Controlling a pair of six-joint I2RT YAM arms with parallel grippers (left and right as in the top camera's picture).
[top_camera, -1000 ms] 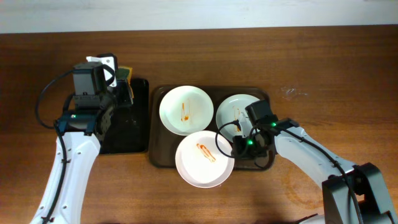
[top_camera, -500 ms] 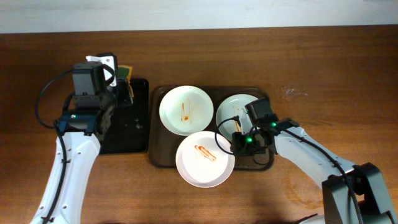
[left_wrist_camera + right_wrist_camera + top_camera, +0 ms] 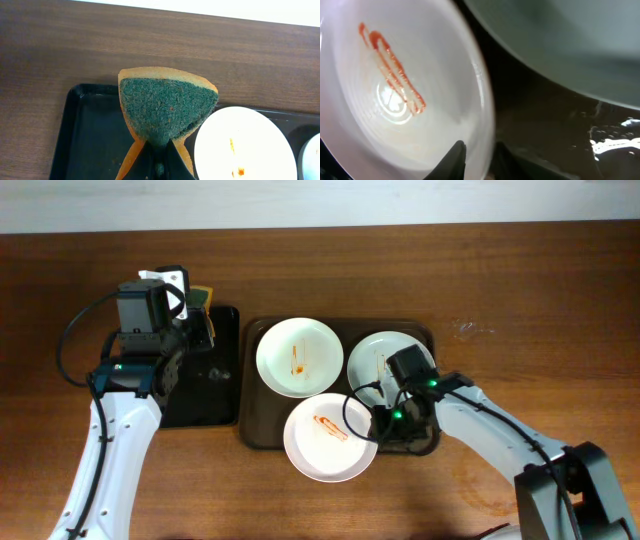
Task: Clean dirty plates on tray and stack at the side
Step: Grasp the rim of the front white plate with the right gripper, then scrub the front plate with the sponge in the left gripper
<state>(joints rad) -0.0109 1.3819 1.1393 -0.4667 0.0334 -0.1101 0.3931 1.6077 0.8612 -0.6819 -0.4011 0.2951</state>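
Three dirty plates lie on the dark brown tray (image 3: 340,323), each with orange-red streaks: one at the back left (image 3: 300,357), a greenish one at the back right (image 3: 372,352), and one at the front (image 3: 325,440) overhanging the tray's front rim. My right gripper (image 3: 381,423) straddles the front plate's right rim; in the right wrist view its fingers (image 3: 477,156) pinch the rim of that plate (image 3: 395,90), with the greenish plate (image 3: 570,40) beyond. My left gripper (image 3: 159,157) is shut on a green-and-orange sponge (image 3: 165,105), held above the black tray.
The narrower black tray (image 3: 215,395) lies left of the brown tray, under my left arm; it also shows in the left wrist view (image 3: 90,140), next to the back-left plate (image 3: 240,145). Bare wooden table (image 3: 540,300) surrounds both trays.
My right gripper has shifted slightly left and forward onto the front plate's rim. The left arm and sponge have not moved.
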